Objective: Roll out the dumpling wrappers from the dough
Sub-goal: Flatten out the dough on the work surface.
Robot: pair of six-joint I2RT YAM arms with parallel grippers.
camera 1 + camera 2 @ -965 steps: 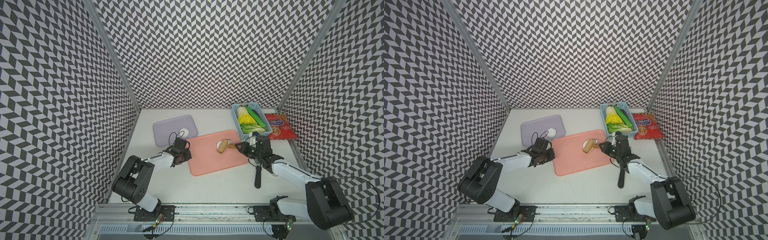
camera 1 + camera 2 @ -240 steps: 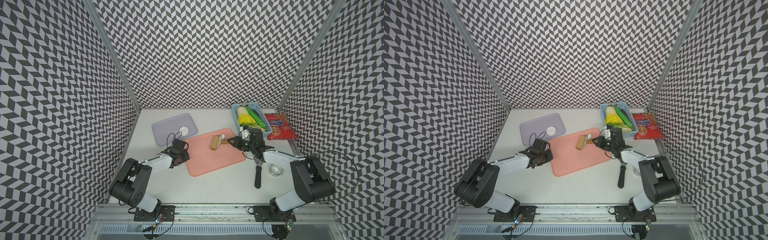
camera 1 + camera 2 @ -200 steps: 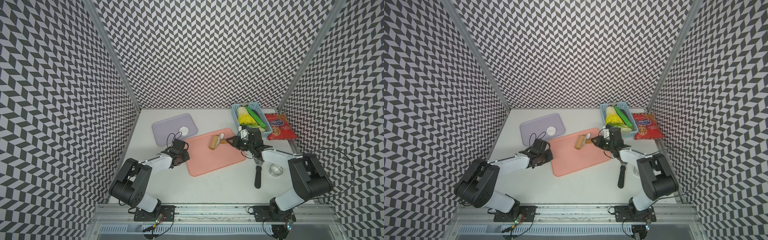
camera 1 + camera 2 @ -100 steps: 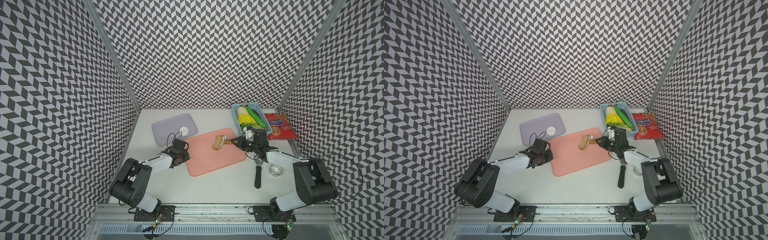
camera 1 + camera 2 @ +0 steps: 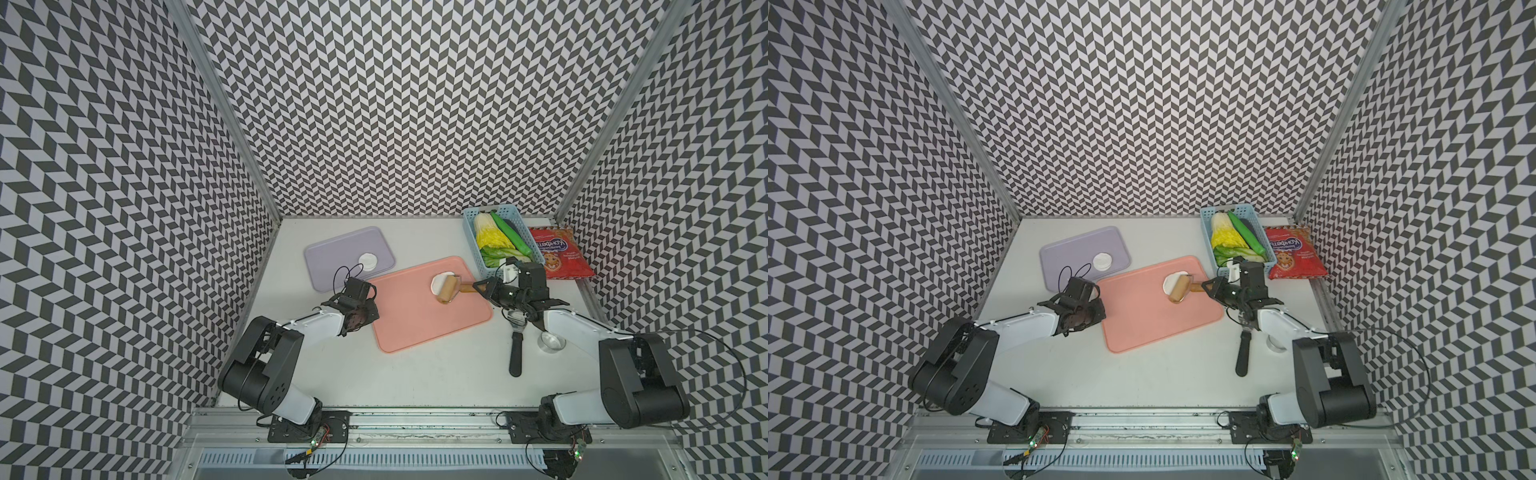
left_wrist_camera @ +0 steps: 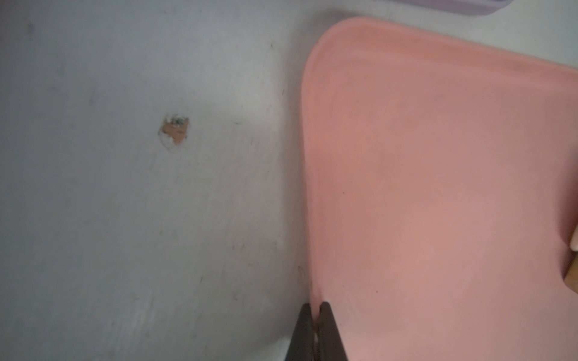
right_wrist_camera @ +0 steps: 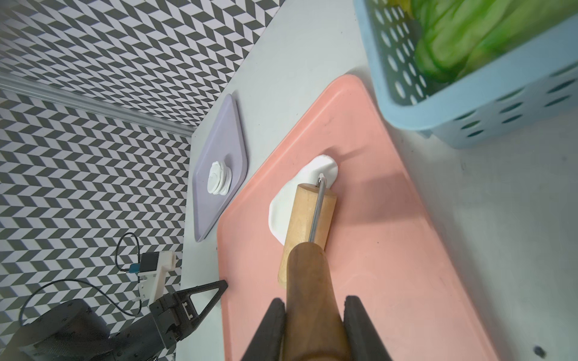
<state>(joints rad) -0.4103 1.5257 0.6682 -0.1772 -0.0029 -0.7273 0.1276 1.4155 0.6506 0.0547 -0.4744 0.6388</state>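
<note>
Lilac plastic at far left: a flat tray [image 5: 332, 257] with rounded corners carries a short stack of wrappers [image 5: 368, 261], thin, matte white discs, neatly round and slightly staggered.

Just right of it, the left jaws are clenched on the rim of the pink tray [image 5: 424, 320]. The wrist view shows the thin raised edge running in between the tips. I judge this a hold-down. It should be firm, so the smooth tray cannot slide on the scuffed grey tabletop [image 5: 415, 374] under rolling load.

Toward the pink tray's far right corner lies the dough [image 5: 438, 280], a soft white sheet of uneven, roughly oval outline, partly flattened. The roller [image 5: 448, 289], a short pale wooden drum on a steel wire yoke, rests on its right-hand part. The right jaws grasp the roller's darker wooden handle, one on each side.

Step in hand, in my judgement, is flattening the sheet for cutting.
- Hold the drum level and the pressure even.
- Carry strokes across the uncovered left portion.
- Vary direction so the thickness evens out.
- Stop short of the tray rim.
- Watch for dough sticking to the wood and lifting.

Further right on the tabletop lie a black-handled scraper [image 5: 516, 353] and a steel ring [image 5: 550, 341]. Behind them stand a blue perforated basket [image 5: 469, 232] of greens and a glossy red bag [image 5: 557, 251].
</note>
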